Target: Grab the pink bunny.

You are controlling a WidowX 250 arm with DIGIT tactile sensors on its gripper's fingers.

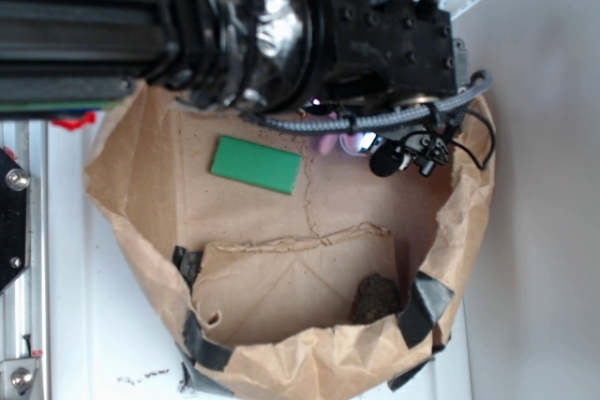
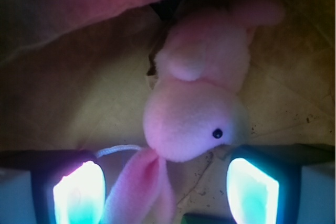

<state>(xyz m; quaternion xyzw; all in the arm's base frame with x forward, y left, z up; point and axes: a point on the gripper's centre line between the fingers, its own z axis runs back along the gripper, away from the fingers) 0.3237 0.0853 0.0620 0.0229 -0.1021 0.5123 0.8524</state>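
Observation:
The pink bunny (image 2: 191, 121) lies on brown paper just in front of my gripper (image 2: 165, 195), head toward me, black eye to the right. Its long ears and white loop string (image 2: 118, 150) reach into the gap between my two glowing fingertips (image 2: 79, 192). The jaws stand wide apart, open, and touch no part of the plush head. In the exterior view only a small pink patch of the bunny (image 1: 327, 144) shows under the black wrist, which hides the fingers.
Everything sits inside a crumpled brown paper bag (image 1: 141, 222) with raised walls and black tape. A flat green block (image 1: 256, 164) lies left of the bunny. A dark brown lump (image 1: 377, 298) rests near the bag's front right wall.

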